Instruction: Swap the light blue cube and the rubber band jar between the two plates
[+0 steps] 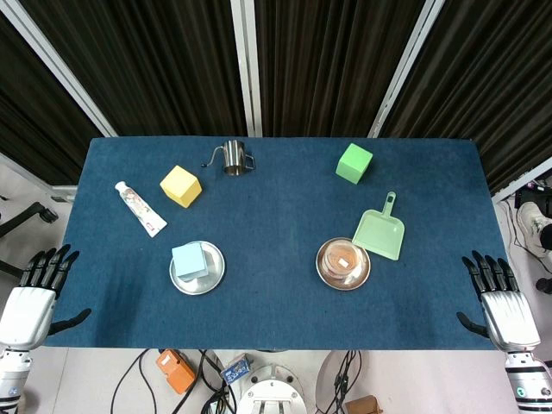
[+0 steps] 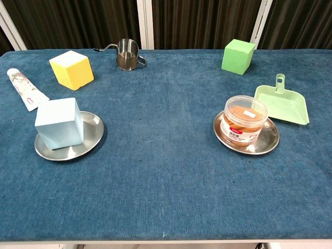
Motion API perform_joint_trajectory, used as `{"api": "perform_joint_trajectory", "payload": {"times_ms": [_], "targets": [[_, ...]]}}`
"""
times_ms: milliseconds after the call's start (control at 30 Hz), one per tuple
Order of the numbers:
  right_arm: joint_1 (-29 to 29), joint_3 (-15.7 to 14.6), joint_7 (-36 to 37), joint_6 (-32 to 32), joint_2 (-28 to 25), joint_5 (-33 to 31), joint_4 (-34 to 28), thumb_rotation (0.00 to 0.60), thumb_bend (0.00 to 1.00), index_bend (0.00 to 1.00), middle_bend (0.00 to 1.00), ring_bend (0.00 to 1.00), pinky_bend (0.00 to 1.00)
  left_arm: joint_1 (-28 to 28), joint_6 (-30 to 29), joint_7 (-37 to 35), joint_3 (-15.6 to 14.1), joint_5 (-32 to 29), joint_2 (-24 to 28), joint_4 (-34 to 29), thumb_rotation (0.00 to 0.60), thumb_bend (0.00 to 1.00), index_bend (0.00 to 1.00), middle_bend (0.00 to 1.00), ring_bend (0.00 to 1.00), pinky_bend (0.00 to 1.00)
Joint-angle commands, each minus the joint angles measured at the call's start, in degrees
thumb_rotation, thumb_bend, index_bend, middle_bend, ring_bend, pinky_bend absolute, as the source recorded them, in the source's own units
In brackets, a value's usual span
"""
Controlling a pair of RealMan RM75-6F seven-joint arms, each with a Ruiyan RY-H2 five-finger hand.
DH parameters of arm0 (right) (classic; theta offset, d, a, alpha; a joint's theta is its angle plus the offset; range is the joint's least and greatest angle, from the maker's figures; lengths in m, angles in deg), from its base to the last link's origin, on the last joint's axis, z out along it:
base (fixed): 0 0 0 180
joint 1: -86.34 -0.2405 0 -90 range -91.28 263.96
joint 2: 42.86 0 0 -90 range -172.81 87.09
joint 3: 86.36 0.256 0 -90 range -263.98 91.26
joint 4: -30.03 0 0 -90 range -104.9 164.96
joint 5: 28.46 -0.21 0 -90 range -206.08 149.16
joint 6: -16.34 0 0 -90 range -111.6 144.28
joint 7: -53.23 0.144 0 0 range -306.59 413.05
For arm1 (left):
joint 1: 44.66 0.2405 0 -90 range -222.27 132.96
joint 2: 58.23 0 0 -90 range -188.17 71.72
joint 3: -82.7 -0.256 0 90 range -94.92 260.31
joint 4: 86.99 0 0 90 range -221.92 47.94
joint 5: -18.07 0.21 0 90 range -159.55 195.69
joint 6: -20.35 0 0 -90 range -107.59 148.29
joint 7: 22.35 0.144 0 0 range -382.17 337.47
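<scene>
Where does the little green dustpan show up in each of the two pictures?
Head view: the green dustpan lies right of centre, handle pointing away.
Chest view: it lies at the right edge.
Shared landmark: in both it lies just beyond and right of the plate holding the rubber band jar.

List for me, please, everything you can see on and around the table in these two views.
light blue cube: 1, light blue, on the left plate
rubber band jar: 1, clear with orange-brown contents, on the right plate
plates: 2, silver metal, near side of the table, left and right
yellow cube: 1, yellow, far left
green cube: 1, green, far right
dustpan: 1, pale green, just beyond the right plate
metal cup: 1, silver, with a thin spout, far centre
tube: 1, white with print, left edge
table: 1, dark blue cloth
left robot hand: 1, silver and black, off the near left corner, holding nothing
right robot hand: 1, silver and black, off the near right corner, holding nothing
</scene>
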Motion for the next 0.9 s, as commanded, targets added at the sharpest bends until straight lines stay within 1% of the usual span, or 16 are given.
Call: {"api": "perform_joint_trajectory", "payload": {"times_ms": [33, 133, 233, 333, 367, 433, 533, 567, 600, 700, 800, 900], "targets": [[0.0, 0.0, 0.2, -0.1, -0.1, 0.1, 0.0, 0.6, 0.32, 0.0, 0.0, 0.0, 0.0, 0.0, 0.8, 0.1, 0.3, 0.5, 0.0, -0.2, 0.6, 0.07, 0.0, 0.0, 0.0, 0.06], [0.1, -0.1, 0.3, -0.2, -0.2, 0.5, -0.1, 0.6, 0.32, 0.0, 0.0, 0.0, 0.0, -0.3, 2.0, -0.4, 0.6, 1.1, -0.2, -0.4, 0.6, 0.07, 0.0, 0.0, 0.0, 0.06], [0.2, -0.1, 0.6, -0.6, -0.4, 0.8, -0.1, 0.6, 0.32, 0.0, 0.0, 0.0, 0.0, -1.9, 3.3, -2.2, 1.2, 3.3, -1.3, -0.8, 0.6, 0.06, 0.0, 0.0, 0.0, 0.06], [0.3, -0.1, 1.2, -0.8, -0.6, 0.9, 0.0, 0.6, 0.32, 0.0, 0.0, 0.0, 0.0, -4.8, 5.1, -3.8, 2.5, 6.4, -3.6, -2.1, 0.6, 0.06, 0.0, 0.0, 0.0, 0.06], [0.3, -0.1, 1.5, -0.8, -0.7, 1.0, 0.0, 0.6, 0.32, 0.0, 0.0, 0.0, 0.0, -6.2, 6.5, -3.7, 3.2, 7.0, -4.7, -3.2, 0.6, 0.06, 0.0, 0.0, 0.0, 0.06], [0.3, -0.1, 1.8, -0.8, -0.9, 1.1, 0.1, 0.6, 0.32, 0.0, 0.0, 0.0, 0.0, -8.5, 9.6, -3.2, 4.7, 6.6, -6.9, -4.9, 0.6, 0.07, 0.0, 0.02, 0.01, 0.06], [0.3, -0.2, 2.7, -1.0, -1.2, 1.5, 0.2, 0.6, 0.32, 0.0, 0.0, 0.0, 0.0, -12.6, 18.1, -1.0, 7.3, 2.1, -10.0, -7.5, 0.6, 0.1, 0.01, 0.05, 0.03, 0.06], [0.4, -0.3, 3.2, -1.2, -1.4, 1.6, 0.3, 0.6, 0.32, 0.0, 0.0, 0.0, 0.0, -14.1, 22.0, 0.7, 8.4, -1.0, -10.9, -8.6, 0.6, 0.1, 0.01, 0.05, 0.03, 0.06], [0.5, -0.3, 3.5, -1.2, -1.5, 1.7, 0.4, 0.6, 0.32, 0.0, 0.0, 0.0, 0.0, -15.2, 24.5, 2.4, 9.3, -3.3, -11.5, -9.1, 0.6, 0.1, 0.01, 0.05, 0.03, 0.06], [0.5, -0.2, 4.7, -1.4, -1.9, 1.6, 0.6, 0.6, 0.32, 0.0, 0.0, 0.0, 0.0, -17.8, 30.0, 8.5, 12.1, -10.4, -14.2, -9.1, 0.6, 0.1, 0.01, 0.05, 0.03, 0.06], [0.4, -0.1, 5.7, -1.3, -2.3, 1.4, 0.8, 0.6, 0.32, 0.0, 0.0, 0.0, 0.0, -18.8, 32.0, 13.7, 13.5, -15.9, -16.2, -8.6, 0.6, 0.1, 0.01, 0.05, 0.03, 0.07], [0.3, 0.1, 6.3, -1.2, -2.5, 1.4, 0.9, 0.6, 0.32, 0.0, 0.0, 0.0, 0.0, -18.9, 31.9, 17.8, 14.2, -20.0, -17.9, -7.6, 0.6, 0.1, 0.05, 0.05, 0.04, 0.12]]}}
